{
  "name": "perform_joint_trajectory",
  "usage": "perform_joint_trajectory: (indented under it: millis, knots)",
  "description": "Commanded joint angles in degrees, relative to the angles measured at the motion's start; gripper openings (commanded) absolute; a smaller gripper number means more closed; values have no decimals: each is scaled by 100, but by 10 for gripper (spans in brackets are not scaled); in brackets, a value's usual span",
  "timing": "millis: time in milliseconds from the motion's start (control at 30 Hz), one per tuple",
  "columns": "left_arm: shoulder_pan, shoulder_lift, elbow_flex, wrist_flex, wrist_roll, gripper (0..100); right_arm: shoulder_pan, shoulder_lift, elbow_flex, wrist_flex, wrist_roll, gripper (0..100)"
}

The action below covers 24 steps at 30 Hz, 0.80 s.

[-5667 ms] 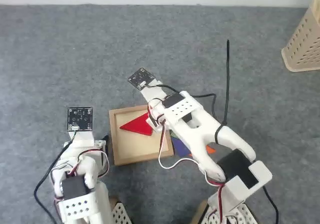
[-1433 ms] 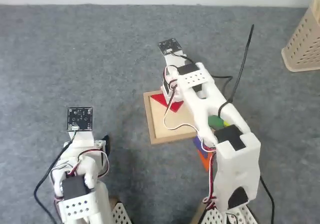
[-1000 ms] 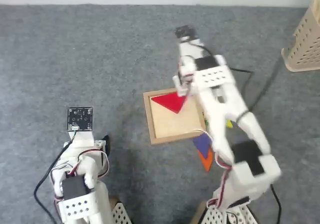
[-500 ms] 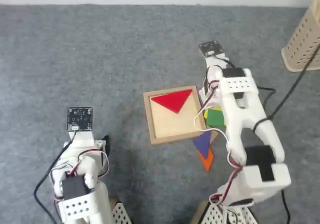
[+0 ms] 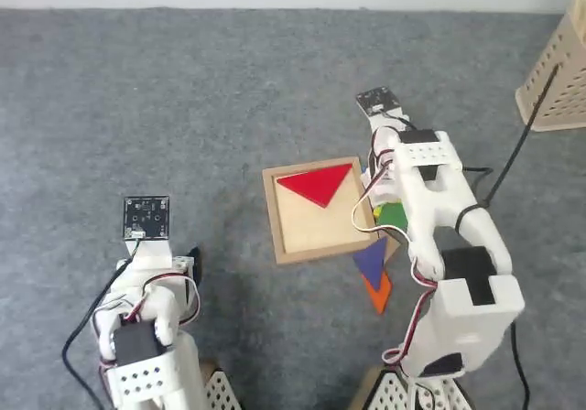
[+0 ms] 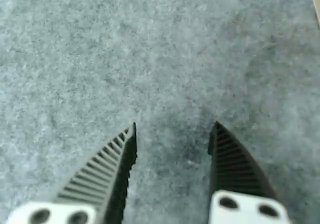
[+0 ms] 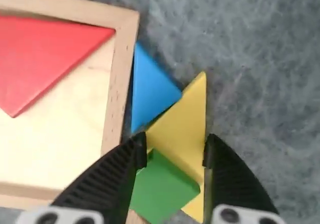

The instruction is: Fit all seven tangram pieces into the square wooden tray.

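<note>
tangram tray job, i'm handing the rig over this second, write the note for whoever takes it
Left gripper: open, over bare carpet, away from the pieces.
Right gripper: open, above the yellow triangle and green square, beside the wooden tray.
Done: red triangle lies in the tray along one edge.
Left: blue triangle against the tray's outer rim, yellow, green, plus purple piece and orange triangle on the carpet, all need placing.
</note>
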State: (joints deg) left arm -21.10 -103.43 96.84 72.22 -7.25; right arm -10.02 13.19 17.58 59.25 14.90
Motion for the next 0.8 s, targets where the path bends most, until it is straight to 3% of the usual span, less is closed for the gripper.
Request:
perform_joint_trajectory:
  millis: [0, 100, 767]
  knots:
    - [-26, -88, -22, 18, 53, 225, 75, -136, -53, 277, 141, 291]
    - [-26, -88, -22, 18, 53, 225, 75, -127, -35, 312, 387, 330]
    - [-26, -88, -22, 18, 53, 225, -4, -48, 255, 233, 404, 329]
